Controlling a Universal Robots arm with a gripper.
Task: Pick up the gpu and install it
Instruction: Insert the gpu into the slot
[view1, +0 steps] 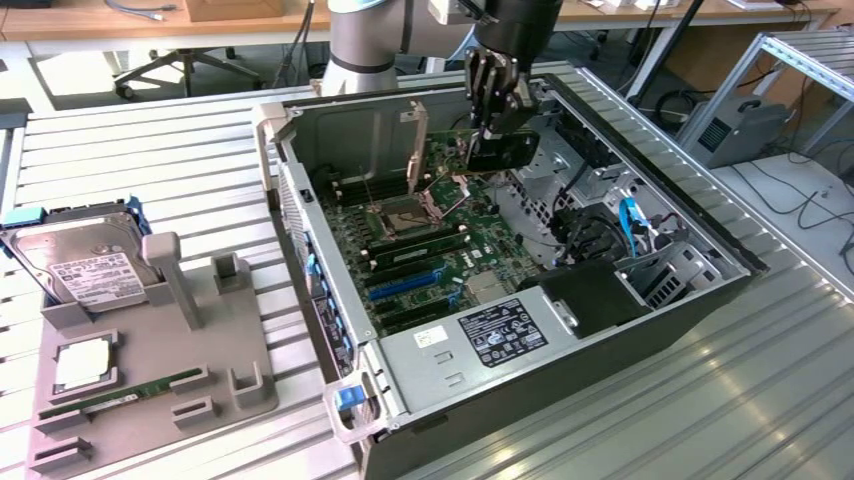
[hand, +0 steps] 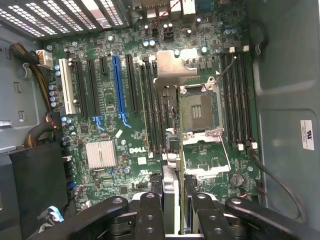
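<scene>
Worktable (view1: 160, 150): I see sunlit metal slats.
Behind it: wooden desk (view1: 200, 22), office chair (view1: 174, 68).
Exterior view's right: aluminium frame (view1: 801, 50), floor (view1: 781, 215).

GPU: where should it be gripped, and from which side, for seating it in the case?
Probably by the upper long edge, coming from above, as the end effector grips the gpu now. The card is thin and hangs edge-on in that grasp. Its lower edge is free and faces the motherboard slots.
</scene>
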